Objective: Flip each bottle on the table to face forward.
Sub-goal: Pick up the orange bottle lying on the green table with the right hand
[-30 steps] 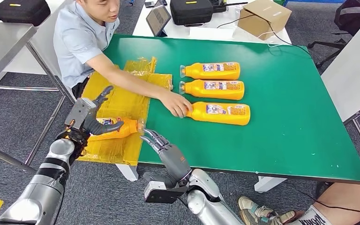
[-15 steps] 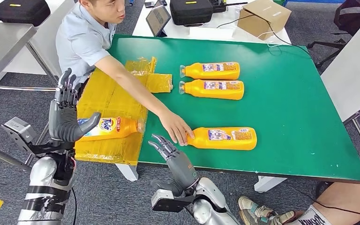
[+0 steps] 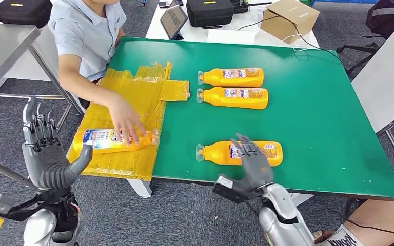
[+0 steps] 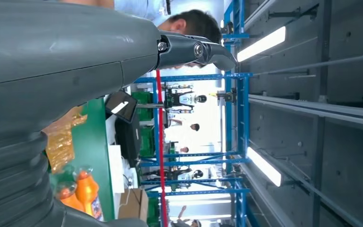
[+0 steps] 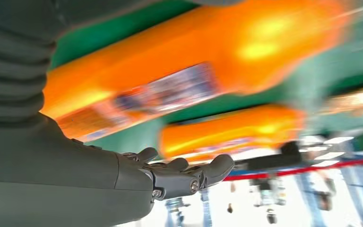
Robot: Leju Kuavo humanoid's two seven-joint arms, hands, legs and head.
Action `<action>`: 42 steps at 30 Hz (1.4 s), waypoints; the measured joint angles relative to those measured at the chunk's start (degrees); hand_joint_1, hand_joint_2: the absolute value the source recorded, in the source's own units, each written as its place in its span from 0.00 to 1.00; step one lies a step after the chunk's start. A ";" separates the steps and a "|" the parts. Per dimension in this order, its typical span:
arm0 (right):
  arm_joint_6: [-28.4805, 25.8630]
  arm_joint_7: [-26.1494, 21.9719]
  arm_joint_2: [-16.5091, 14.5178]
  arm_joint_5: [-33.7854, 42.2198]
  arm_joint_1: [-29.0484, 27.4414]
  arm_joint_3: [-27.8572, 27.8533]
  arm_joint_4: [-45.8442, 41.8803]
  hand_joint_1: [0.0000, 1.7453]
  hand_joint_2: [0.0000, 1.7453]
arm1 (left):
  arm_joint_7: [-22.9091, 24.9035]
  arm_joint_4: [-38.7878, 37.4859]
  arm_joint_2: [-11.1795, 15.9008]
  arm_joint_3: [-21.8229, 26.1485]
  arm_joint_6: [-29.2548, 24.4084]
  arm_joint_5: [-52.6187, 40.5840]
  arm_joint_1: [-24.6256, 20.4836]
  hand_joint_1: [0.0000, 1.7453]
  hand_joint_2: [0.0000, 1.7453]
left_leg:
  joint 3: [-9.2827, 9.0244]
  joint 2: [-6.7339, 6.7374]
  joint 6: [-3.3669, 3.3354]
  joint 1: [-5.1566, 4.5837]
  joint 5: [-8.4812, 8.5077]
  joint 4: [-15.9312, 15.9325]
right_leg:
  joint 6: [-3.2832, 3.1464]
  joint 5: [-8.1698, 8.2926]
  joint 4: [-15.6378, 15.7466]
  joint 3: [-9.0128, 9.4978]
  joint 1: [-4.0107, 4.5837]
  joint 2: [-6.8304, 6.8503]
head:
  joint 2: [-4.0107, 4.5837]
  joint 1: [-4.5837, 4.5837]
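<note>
Head view first: your right hand point(image 3: 251, 163) is over the near bottle point(image 3: 241, 152), fingers spread across its label and holding nothing. Whether it is touching or just hovering, I can't tell. From the right wrist view the fingers point(image 5: 184, 172) lie loosely apart with that bottle point(image 5: 170, 80) blurred close by. It lies on its side near the front edge of the green table point(image 3: 318, 113), cap pointing toward the left edge.

Your left hand point(image 3: 48, 154) is raised off the table's front left corner, fingers fanned apart, holding nothing. Just beyond it, a bottle point(image 3: 115, 139) lies on the yellow plastic sheet point(image 3: 133, 97) near that corner, and a person's hand point(image 3: 125, 120) is resting on it, so stay clear there.

Out toward the middle of the table, two more bottles lie side by side, one point(image 3: 231, 77) nearer the back edge and the other point(image 3: 233, 97) just in front of it, caps also toward the left edge.

Progress, as I judge it: the bottle on the yellow sheet is already set down and done. The other labels are too small to tell front from back. The near bottle looks like the one in hand, and the two in the middle probably wait their turn. A firm grasp around its body comes first.
</note>
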State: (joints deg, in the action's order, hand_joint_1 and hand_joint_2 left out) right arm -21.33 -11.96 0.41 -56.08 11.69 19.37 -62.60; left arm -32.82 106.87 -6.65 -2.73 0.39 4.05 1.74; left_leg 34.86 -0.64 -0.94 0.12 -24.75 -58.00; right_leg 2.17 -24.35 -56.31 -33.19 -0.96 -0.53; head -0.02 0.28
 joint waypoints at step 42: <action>18.57 12.19 0.48 -8.40 27.40 -3.80 36.53 1.00 1.00 | 1.92 -0.80 -0.47 -4.09 3.88 1.54 -0.81 0.00 1.00 | -0.47 0.07 -0.18 0.07 0.21 0.00 | 0.16 0.17 -0.01 0.38 0.08 -0.04 | 0.00 -0.01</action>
State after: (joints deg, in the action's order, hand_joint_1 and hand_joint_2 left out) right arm -2.76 0.22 0.89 -64.48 39.09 15.57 -26.08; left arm -30.90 106.08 -7.12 -6.82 4.28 5.60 0.93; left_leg 34.38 -0.57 -1.12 0.19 -24.54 -58.01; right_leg 2.34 -24.17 -56.32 -32.81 -0.88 -0.56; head -0.02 0.28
